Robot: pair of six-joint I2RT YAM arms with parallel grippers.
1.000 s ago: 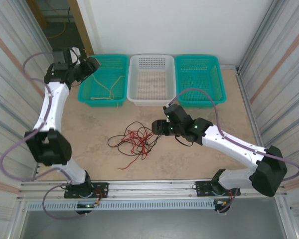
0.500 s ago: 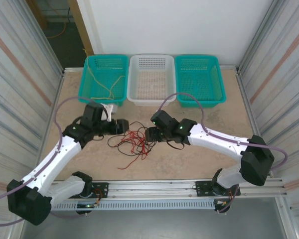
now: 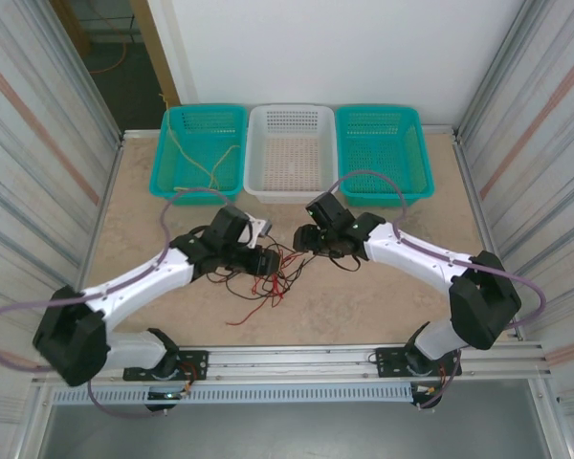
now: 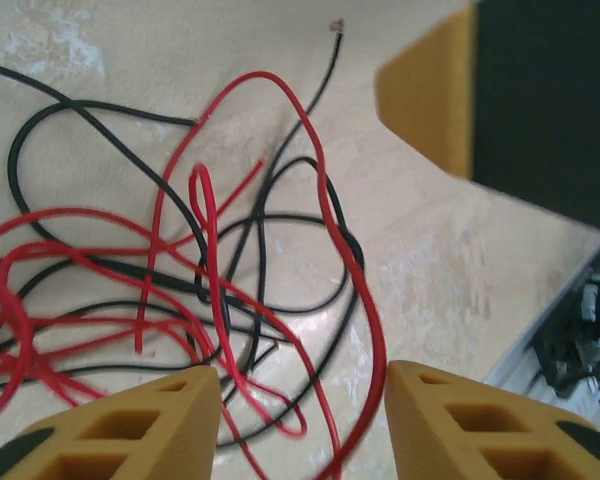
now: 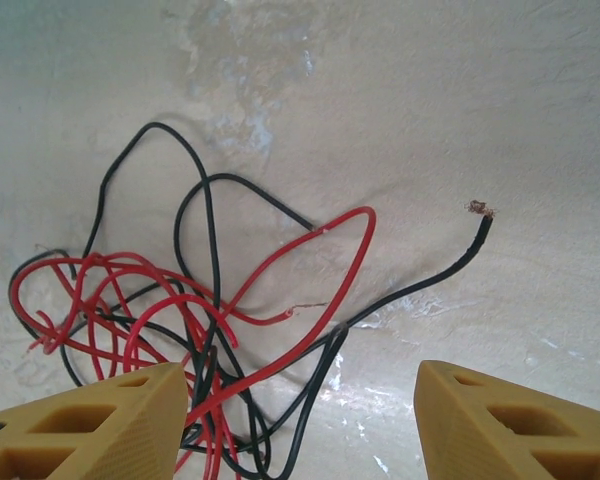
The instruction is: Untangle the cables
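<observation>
Red and black cables sit knotted on the counter, directly before our left hand, which is half open, with red loops between its fingers and nothing pinched. We judge the knot runs left to right. Beyond it, the right hand is partly open and empty at the far end.

Cables sit mid-frame.
I see them on the table, below the baskets, between left gripper and right gripper.

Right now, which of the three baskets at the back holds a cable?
The left teal basket: a yellow cable lies loosely inside it. The white middle basket and the right teal basket hold no cable.
</observation>
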